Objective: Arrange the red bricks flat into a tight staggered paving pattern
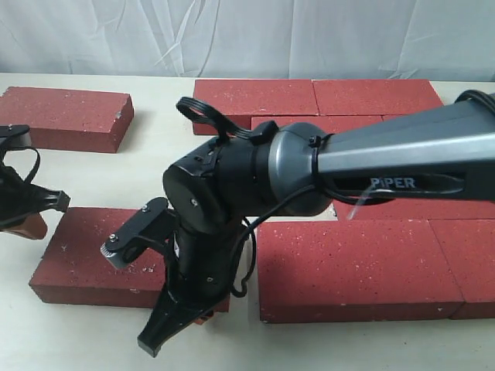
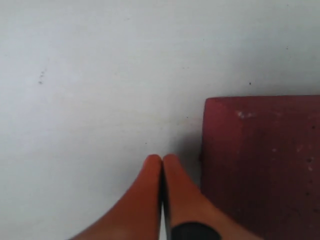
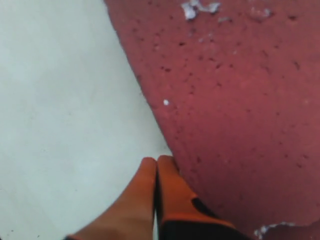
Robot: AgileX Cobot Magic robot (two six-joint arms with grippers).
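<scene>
right end effector (image 3: pixel 156 164), tips pressed together, sits just beside the loose red brick (image 3: pixel 240 100) edge.

The red bricks (image 1: pixel 340 267) are showing dark red flecked with tiny white speckles, the bench (image 1: pixel 155 158) is looking pale cream, the right claw (image 3: pixel 156 161) and left claw (image 2: pixel 161 158) are glowing orange at the tips, and the arm (image 1: pixel 232 193) crossing mid-frame is reading black and grey.
</scene>
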